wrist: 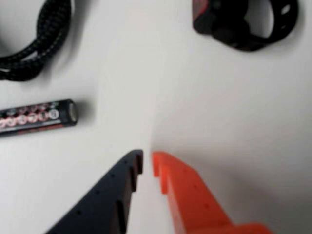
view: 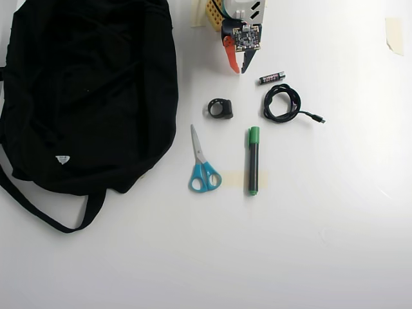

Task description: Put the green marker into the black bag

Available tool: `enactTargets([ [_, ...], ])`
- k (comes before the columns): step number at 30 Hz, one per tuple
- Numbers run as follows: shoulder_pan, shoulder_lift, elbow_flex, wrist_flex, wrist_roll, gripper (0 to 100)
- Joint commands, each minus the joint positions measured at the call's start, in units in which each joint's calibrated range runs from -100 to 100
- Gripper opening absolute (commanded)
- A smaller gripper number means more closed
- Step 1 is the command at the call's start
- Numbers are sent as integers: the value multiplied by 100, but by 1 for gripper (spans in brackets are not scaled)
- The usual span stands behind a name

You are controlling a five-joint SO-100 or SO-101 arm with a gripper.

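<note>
In the wrist view my claw (wrist: 147, 163), one dark finger (wrist: 109, 195) and one orange finger (wrist: 187, 195), hangs over the bare white table (wrist: 219, 122) with its tips nearly together, only a thin slit between them, and nothing in that slit. To the left lies a small black cylindrical battery with red and white print (wrist: 36, 118), above it a loop of black braided cable (wrist: 39, 39), and at the upper right a small black ring-shaped strap piece (wrist: 243, 22). The slim black-barrelled marker with the bright green cap does not show here. In the overhead view that green marker (view: 253, 161) lies flat on the table, cap toward the top of the picture, small green end toward the bottom, just right of the blue-handled scissors (view: 203, 164) and well apart from my claw (view: 238, 67), which sits near the top edge, close to shut and empty. The large soft black fabric bag (view: 84, 90) fills the left side, straps trailing toward the lower left, a tiny white tag (view: 62, 159) on it.
</note>
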Motion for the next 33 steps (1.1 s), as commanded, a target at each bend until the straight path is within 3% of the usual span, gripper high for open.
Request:
enactTargets([
  [1,-18,-58,164,120,21,2],
  [22,-70,83,-420,-44,-5,2],
  [33,-78,2083,-2666,-44,-15,2],
])
